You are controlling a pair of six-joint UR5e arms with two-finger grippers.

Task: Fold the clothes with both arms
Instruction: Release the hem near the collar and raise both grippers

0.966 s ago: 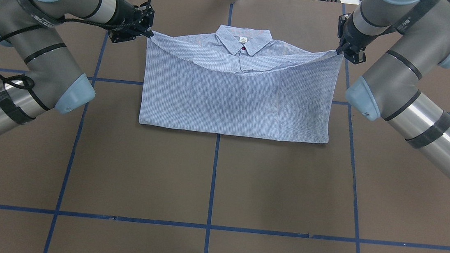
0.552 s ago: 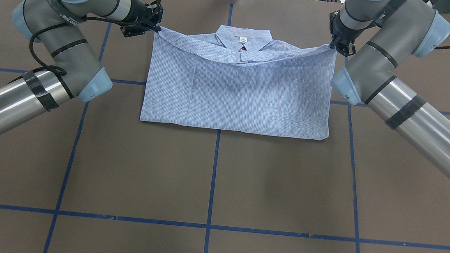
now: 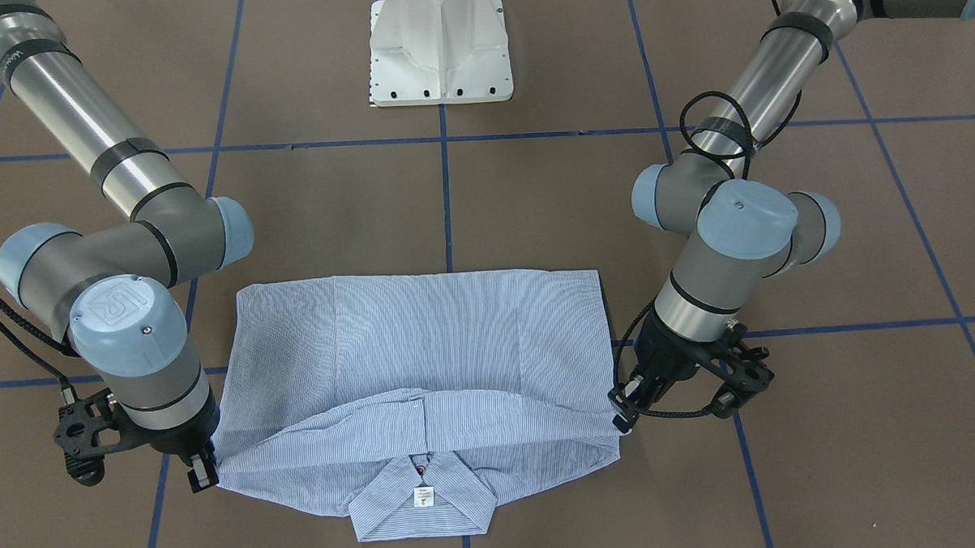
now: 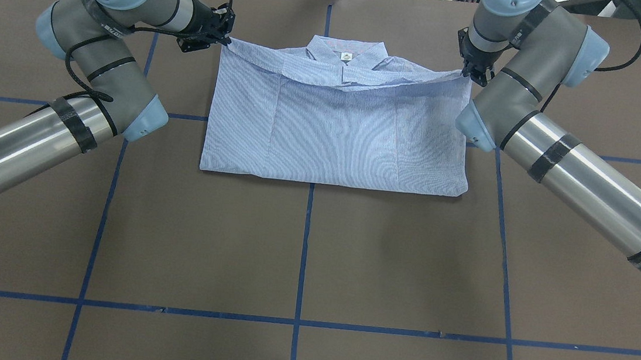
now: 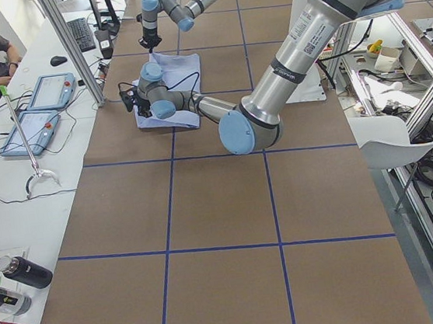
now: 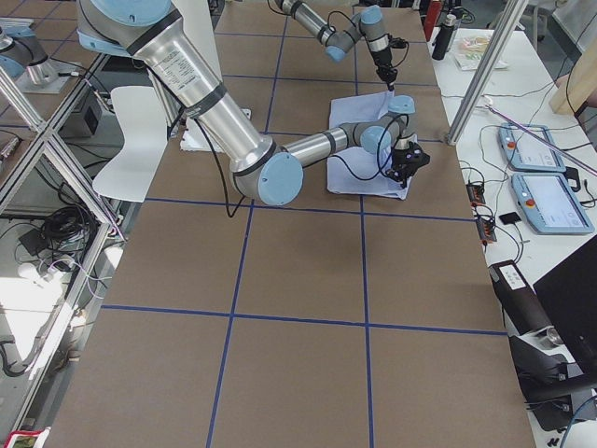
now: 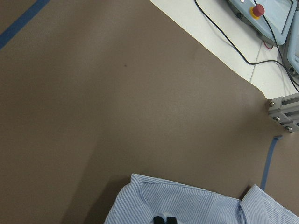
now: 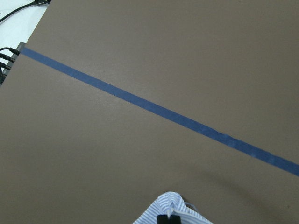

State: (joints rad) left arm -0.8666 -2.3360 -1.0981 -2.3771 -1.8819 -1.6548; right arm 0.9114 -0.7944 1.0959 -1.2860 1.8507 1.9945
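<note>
On the table [image 4: 203, 239]: one shirt [image 4: 336, 140] is laid flat, its lower half doubled up toward its collar [image 4: 346, 53].
Count: one shirt, two grippers.
Left gripper [image 4: 223, 39]: clamped on the shirt's raised fold corner, left of the collar.
Right gripper [image 4: 473, 72]: pinched on the matching corner, right of the collar.
Edges: the fold edge is slung between both corners, sagging just below the collar. Bare brown table is seen on every side of the shirt.
Texture: soft cloth, fine blue-and-white stripes, roughly rectangular.

Blue-and-white striped shirt [image 4: 336, 134] on brown table [image 4: 203, 239] with blue gridlines [image 4: 196, 312].
</note>
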